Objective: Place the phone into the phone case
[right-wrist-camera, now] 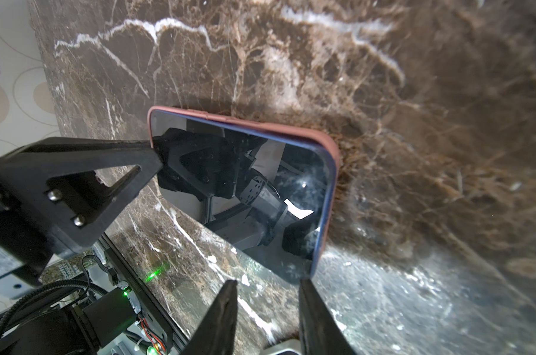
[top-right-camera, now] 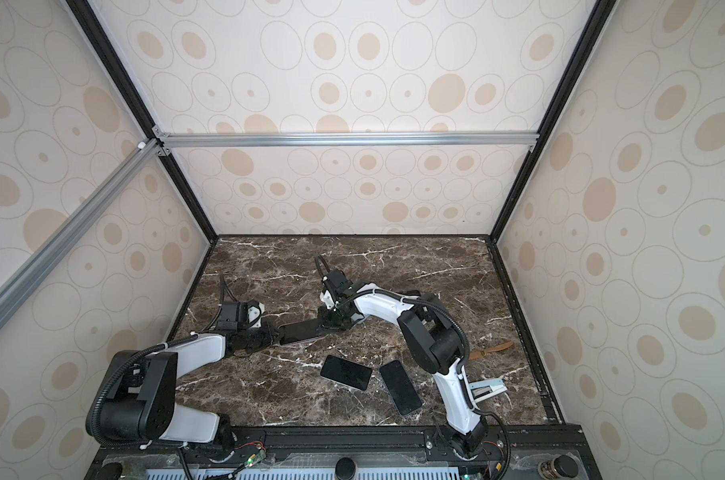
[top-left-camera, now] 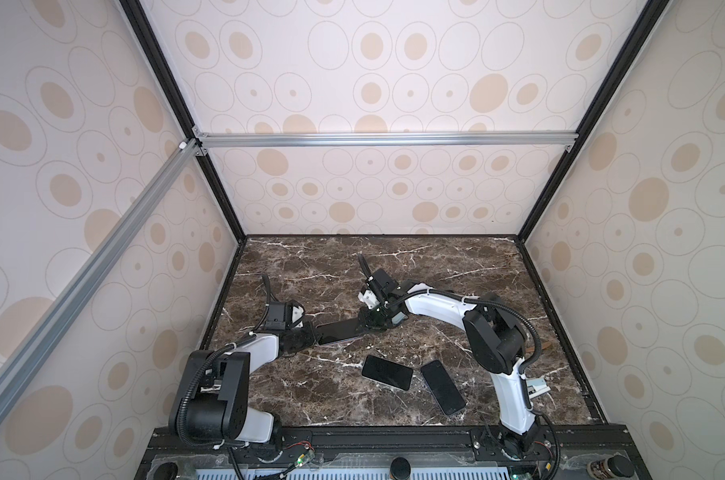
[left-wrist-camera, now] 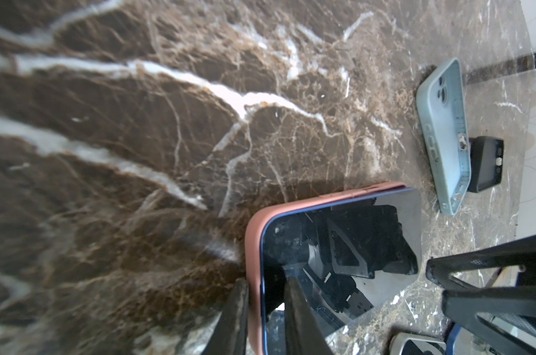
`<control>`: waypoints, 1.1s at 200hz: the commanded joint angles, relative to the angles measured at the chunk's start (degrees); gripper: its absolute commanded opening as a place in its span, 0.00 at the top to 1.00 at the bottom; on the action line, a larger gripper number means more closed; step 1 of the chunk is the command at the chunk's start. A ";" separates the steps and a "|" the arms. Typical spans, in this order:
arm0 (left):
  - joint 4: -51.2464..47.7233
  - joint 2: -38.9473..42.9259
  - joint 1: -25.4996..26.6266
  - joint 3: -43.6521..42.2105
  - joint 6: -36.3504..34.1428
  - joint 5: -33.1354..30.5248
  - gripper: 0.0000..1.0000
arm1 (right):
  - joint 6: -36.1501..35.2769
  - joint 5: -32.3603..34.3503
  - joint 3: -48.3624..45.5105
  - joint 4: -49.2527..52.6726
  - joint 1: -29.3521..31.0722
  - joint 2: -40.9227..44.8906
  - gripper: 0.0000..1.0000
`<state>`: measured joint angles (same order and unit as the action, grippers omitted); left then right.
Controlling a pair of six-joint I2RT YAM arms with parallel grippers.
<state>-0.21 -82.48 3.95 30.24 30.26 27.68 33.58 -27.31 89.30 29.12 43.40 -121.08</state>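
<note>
2 flat black phones lie nearby on the marble table. Left gripper pinches the shiny phone in its pink case; right gripper is closing at its other end.

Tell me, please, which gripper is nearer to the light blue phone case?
Right. The right gripper is nearer the light blue case; the left gripper grips the pink-cased phone, farther off.

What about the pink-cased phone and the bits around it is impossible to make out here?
- The phone in the pink case: one end is cut off by the left wrist view's edge and covered by the left gripper.
- Its other end: hidden under the right gripper in both top views.
- Brown item beside the right arm: too small to identify in a top view.
</note>
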 commanded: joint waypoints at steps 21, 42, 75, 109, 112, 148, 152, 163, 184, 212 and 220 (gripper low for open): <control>-1.13 0.45 0.63 -0.53 -0.03 1.59 0.79 | 0.47 -0.94 0.07 0.66 0.40 -2.58 0.66; -0.94 0.83 0.63 -0.71 0.06 1.60 0.80 | 0.30 -1.25 0.00 0.85 0.45 -3.09 0.69; -1.05 0.70 0.68 -0.62 -0.03 1.57 0.80 | -0.10 -1.21 0.26 1.49 0.41 -3.63 0.72; -1.43 0.53 0.63 -0.47 -0.32 1.23 0.80 | -1.26 1.82 0.42 3.18 0.43 -1.14 0.71; -1.41 0.55 0.65 -0.51 -0.37 1.10 0.80 | -1.44 1.99 0.46 3.32 0.41 -0.89 0.71; -1.66 0.29 0.64 -0.18 -0.51 0.91 0.80 | -3.66 4.61 3.11 6.36 0.46 1.25 0.71; -1.77 0.24 0.63 -0.18 -0.55 0.84 0.80 | -3.97 4.94 3.23 6.46 0.39 1.33 0.70; -1.76 0.30 0.65 -0.18 -0.51 0.83 0.80 | -4.70 6.26 3.59 7.22 0.18 1.31 0.70; -1.68 0.33 0.63 -0.27 -0.47 0.74 0.80 | -5.11 6.38 3.53 7.90 -0.54 0.77 0.69; -1.69 0.29 0.63 -0.27 -0.46 0.87 0.80 | -5.22 6.30 2.43 7.32 -0.87 0.60 0.68; -1.66 0.10 0.63 -0.25 -0.47 1.00 0.80 | -5.11 6.07 2.21 7.17 -0.95 0.45 0.68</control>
<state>-0.25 -82.28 4.01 30.09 30.26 28.01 29.41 -22.15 91.74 34.85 42.83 -122.02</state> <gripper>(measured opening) 0.200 0.321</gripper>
